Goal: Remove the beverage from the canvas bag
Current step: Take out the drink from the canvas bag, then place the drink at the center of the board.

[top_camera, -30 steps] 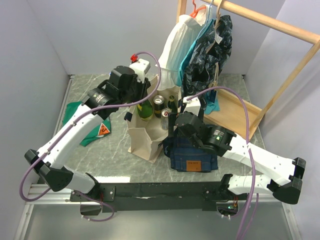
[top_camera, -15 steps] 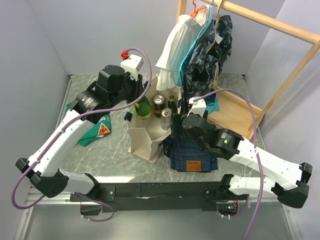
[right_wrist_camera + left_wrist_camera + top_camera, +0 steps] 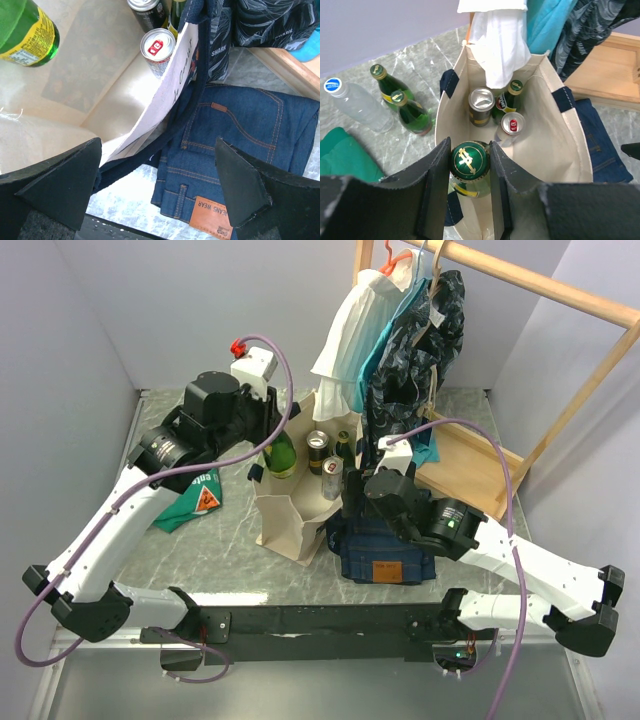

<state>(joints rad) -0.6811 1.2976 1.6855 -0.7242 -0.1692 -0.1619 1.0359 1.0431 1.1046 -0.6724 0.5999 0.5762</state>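
Left hand point(image 3: 470, 152) clamps the gold-capped green glass bottle point(image 3: 282, 455) by its neck over the boxy cream canvas bag point(image 3: 547, 135); its cap shows between my fingers. Right hand point(image 3: 157, 145) gapes wide at the bag's edge beside the folded blue jeans point(image 3: 240, 130). White hanging cloth point(image 3: 497, 45) crowds the far rim.

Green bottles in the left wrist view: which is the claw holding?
The green bottle clamped in the left claw, at the canvas bag's mouth. A second bottle stands deeper inside beside two cans; two others are outside on the table.
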